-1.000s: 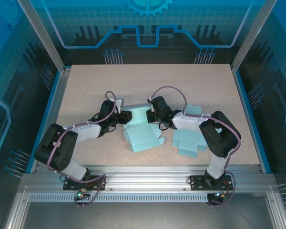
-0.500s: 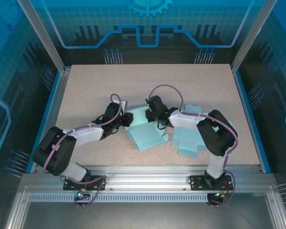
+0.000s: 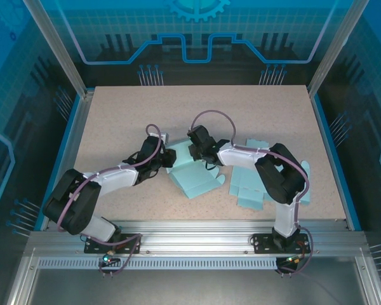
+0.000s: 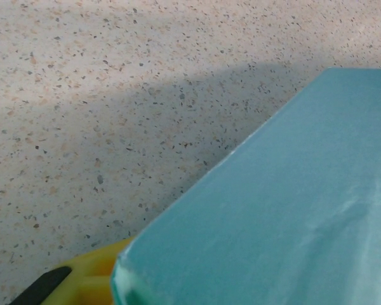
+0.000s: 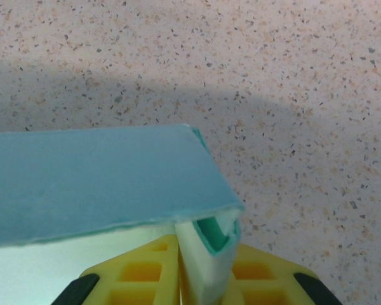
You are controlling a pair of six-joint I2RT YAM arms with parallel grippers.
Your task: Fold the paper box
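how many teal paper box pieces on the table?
2: a part-folded paper box at the centre of the table; a flat box blank to its right, under the right arm. More may be hidden there.

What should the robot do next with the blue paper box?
Probably the right gripper should pull its pinched flap inward to crease it: the paper box looks only half folded, and the left gripper sits at the opposite edge.
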